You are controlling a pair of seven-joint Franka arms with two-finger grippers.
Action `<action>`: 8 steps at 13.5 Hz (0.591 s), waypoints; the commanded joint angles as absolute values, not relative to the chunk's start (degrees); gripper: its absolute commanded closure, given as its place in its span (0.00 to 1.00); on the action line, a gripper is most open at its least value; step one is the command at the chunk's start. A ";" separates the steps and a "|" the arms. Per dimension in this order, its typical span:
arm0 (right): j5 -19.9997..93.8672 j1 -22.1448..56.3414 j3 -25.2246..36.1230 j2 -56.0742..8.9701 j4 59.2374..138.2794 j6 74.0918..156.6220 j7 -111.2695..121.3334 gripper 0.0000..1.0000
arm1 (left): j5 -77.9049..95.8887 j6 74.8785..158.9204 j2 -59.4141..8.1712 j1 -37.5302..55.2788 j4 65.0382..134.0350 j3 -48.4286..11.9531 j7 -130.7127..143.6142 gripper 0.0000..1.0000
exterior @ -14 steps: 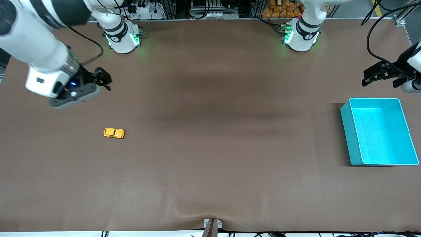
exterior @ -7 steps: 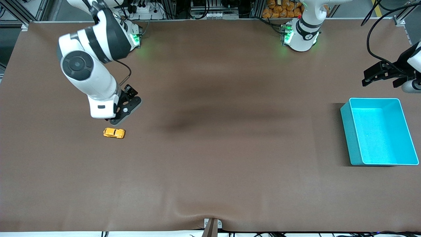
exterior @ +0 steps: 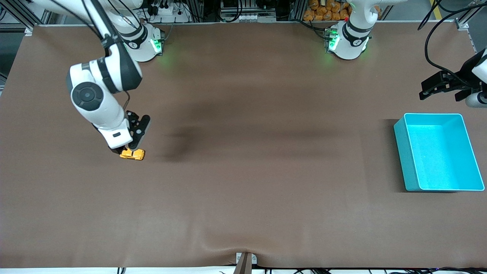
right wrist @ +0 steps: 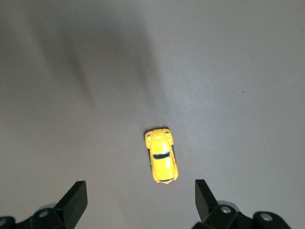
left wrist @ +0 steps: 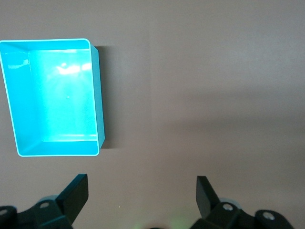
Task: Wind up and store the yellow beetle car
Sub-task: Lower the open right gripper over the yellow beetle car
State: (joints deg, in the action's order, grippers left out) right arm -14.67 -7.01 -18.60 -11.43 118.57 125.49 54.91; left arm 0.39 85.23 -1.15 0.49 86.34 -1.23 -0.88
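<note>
- The right gripper (exterior: 123,149) hangs directly over the yellow beetle car (exterior: 132,153), fingers spread wide and pinching nothing; in the right wrist view both fingertips (right wrist: 76,196) frame the car (right wrist: 161,161) with clear space on each side.
- The car rests on its wheels on the table (exterior: 243,190) toward the right arm's end, well apart from the turquoise bin (exterior: 437,152).
- Step in hand, as judged: the approach for the first pickup. Neither winding nor storing has begun.
- Next move calls for: a straight descent until the fingers straddle the car's body, then a close across its narrow width. The car is small and on wheels, so an off-centre close may push it away.
- The left gripper (exterior: 441,87) waits in the air near the bin at the left arm's end, fingers spread and empty (left wrist: 140,191); the bin (left wrist: 52,98) holds nothing.
- Surface: a brown mat covers the table, with soft shadows across its middle.
- Room: cables, aluminium framing and a heap of orange items (exterior: 327,10) line the edge where the arm bases stand.
</note>
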 commanded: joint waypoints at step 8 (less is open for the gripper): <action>-21.80 -15.20 -19.42 -22.49 120.06 135.79 66.36 0.19 | -0.44 85.43 -0.53 0.44 86.48 -1.49 -1.58 0.00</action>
